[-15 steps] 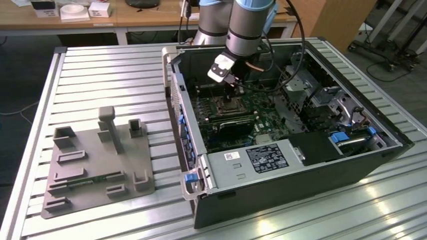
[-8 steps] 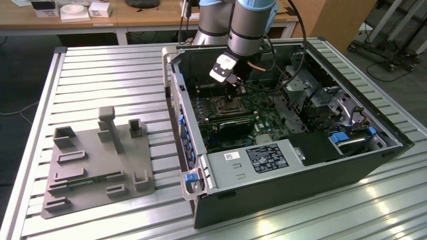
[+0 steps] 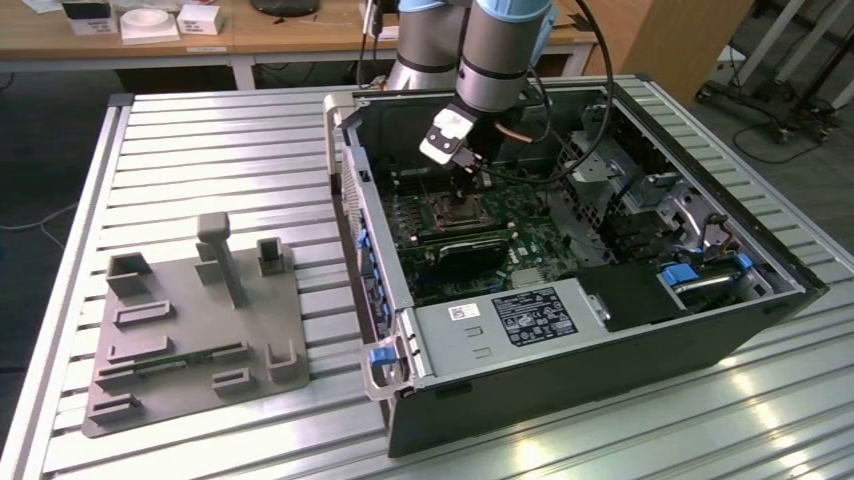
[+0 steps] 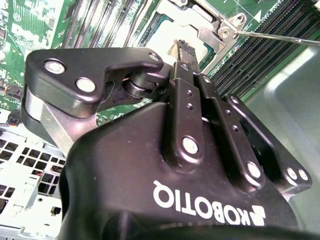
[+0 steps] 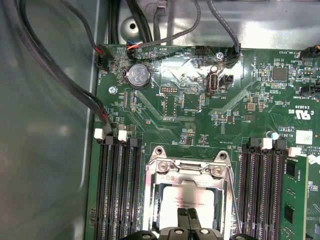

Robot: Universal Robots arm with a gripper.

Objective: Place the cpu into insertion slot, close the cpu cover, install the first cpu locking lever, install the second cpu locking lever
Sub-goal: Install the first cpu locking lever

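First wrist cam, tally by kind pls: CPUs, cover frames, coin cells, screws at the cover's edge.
Square silvery-topped cpu: 1
Silver metal cpu cover frame: 1
Round silver coin cell battery: 1
Silver screws at the cover's edge: 2
Total: 5

Slatted aluminium table point(image 3: 200, 150) with bright glare near its front edge, wooden desk point(image 3: 280, 38) behind carrying small white boxes point(image 3: 147, 22), dark floor point(image 3: 40, 150) beside it.

- You are seeing white upside-down lettering on the gripper point(image 4: 184, 49) housing.
- White silkscreen codes are showing across the motherboard point(image 5: 190, 100).
- A black label point(image 3: 534, 315) is sitting on the grey box point(image 3: 447, 345), unreadable.
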